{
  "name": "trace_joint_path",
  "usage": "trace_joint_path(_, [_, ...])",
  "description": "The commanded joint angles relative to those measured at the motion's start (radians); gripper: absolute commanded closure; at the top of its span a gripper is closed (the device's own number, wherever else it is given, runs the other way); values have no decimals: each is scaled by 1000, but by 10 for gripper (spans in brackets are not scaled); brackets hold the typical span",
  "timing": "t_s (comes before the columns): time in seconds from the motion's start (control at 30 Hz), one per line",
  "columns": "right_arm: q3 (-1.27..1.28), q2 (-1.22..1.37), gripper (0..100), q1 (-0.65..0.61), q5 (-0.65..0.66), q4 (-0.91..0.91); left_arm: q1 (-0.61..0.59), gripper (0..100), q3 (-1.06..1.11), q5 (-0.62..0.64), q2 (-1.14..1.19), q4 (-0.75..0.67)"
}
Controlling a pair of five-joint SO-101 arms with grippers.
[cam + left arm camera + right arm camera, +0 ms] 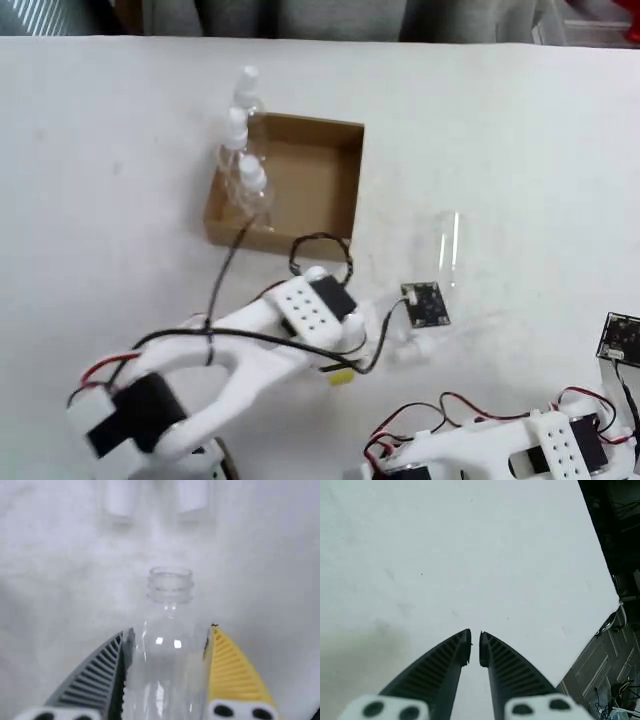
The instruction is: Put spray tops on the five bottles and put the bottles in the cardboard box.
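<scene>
- Closest in, the right arm point(540, 445) sits low at the near edge of the white tabletop point(520, 130). The right gripper point(475, 637) has its two dark fingers pressed almost together, just a sliver of gap, and nothing between them. It hangs over bare tabletop.
- Next to it is the left arm point(230, 365), stretched out toward the middle of the tabletop. The left gripper point(171, 632) is clamped on a clear bottle point(167, 650), with the grey finger on one side and the yellow finger on the other, both pressed to its body.
- That held bottle has an open threaded neck with no spray top on it, and the neck points away from the gripper.
- Just beyond the neck are two white shapes point(120, 497) side by side on the tabletop, too blurred to name.
- A bit farther out, a second clear bottle point(448, 245) lies on its side on the tabletop, apart from the box. I can't tell which end is its neck.
- Farther back stands the cardboard box point(230, 230), open at the top.
- Inside it, three capped bottles point(252, 185) stand upright with white spray tops on, lined up along one side wall from the near corner to the far one.
</scene>
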Motion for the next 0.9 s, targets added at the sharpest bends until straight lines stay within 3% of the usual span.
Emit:
trace_joint_path(0.0, [-8,-19,981,-2,9,-13,-81,863,48,28,-223,12])
trace_joint_path(0.2, [-18,-19,981,-51,9,22,-306,793,199,28,-476,9])
trace_joint_path(0.4, [-152,-19,981,-188,9,302,-499,824,345,28,-630,8])
trace_joint_path(0.67, [-400,-19,981,-466,2,687,-809,826,546,28,-739,-141])
trace_joint_path(0.87, [-548,-10,981,-727,2,869,-898,827,634,28,-743,-238])
